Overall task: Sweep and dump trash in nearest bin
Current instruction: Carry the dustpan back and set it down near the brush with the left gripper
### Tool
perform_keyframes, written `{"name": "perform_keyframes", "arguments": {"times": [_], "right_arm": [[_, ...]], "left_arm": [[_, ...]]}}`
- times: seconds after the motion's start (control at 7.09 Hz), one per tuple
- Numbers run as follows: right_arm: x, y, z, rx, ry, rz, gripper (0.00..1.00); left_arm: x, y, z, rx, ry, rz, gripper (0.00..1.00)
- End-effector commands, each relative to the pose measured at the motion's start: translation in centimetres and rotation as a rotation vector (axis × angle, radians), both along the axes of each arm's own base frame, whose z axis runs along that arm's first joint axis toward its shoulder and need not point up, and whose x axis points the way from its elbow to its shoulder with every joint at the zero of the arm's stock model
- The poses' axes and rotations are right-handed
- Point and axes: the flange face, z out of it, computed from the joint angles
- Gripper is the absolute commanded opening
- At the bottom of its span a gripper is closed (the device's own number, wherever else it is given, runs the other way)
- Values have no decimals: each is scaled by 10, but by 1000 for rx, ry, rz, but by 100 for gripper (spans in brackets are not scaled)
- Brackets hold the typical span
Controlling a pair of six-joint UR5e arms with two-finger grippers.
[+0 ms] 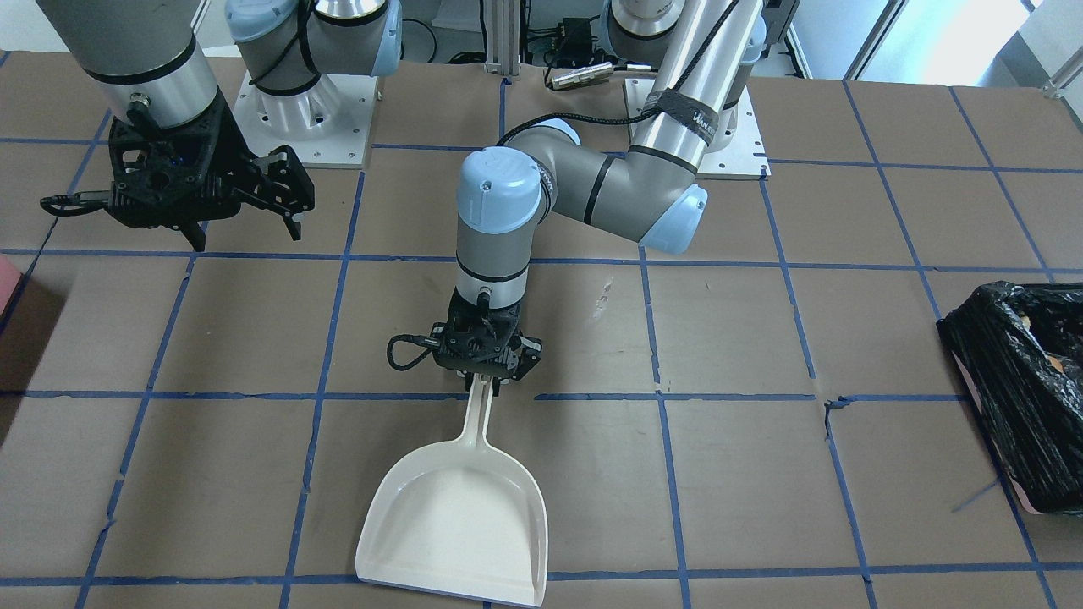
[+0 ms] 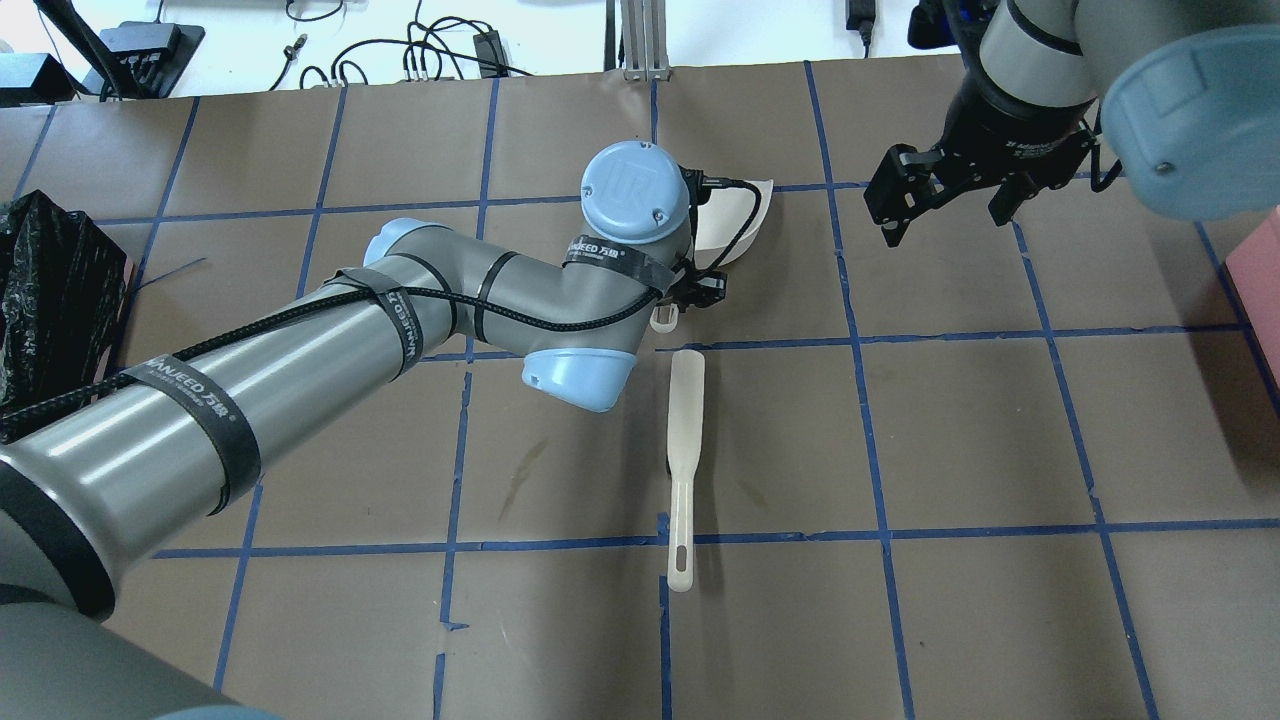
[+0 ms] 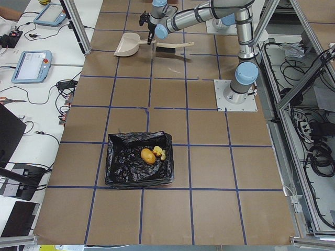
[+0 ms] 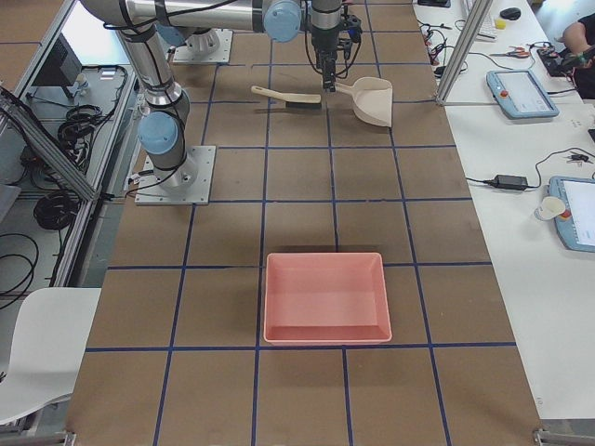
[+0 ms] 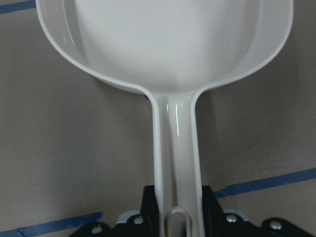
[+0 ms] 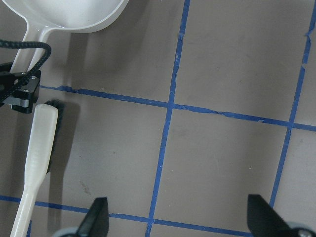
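The trash lies inside the bin [image 3: 118, 167], which is lined with a black bag: a brownish-orange lump [image 3: 148, 156] and pale yellow chunks [image 3: 160, 153] beside it. The bin also shows at the table's end in the front view [image 1: 1011, 397] and the overhead view [image 2: 50, 280]. My left gripper [image 1: 485, 382] is opening around the handle of a white dustpan [image 1: 457, 524], which rests flat on the table and is empty in the left wrist view [image 5: 168, 44]. My right gripper [image 2: 945, 215] hangs open and empty above the table, its fingertips [image 6: 96, 217] wide apart.
A cream hand brush [image 2: 685, 450] lies on the table just behind the dustpan handle; it also shows in the right wrist view [image 6: 39, 148]. A pink tray [image 4: 325, 297] without a bag sits at the table's other end. Blue tape lines grid the brown table.
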Motion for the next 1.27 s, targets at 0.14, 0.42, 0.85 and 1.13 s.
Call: {"name": "perform_keyframes", "arguments": {"times": [0.14, 0.42, 0.85, 1.13], "right_arm": [[0, 0, 0, 0, 0, 0, 100], [0, 0, 0, 0, 0, 0, 100], [1, 0, 2, -6, -11, 1, 100], [2, 2, 11, -20, -12, 1, 100]], "left_arm": [[14, -14, 16, -28, 3, 6, 100], [97, -48, 51, -9, -11, 15, 100], [182, -38, 119, 98, -8, 64, 100], [209, -5, 160, 186, -20, 86, 100]]}}
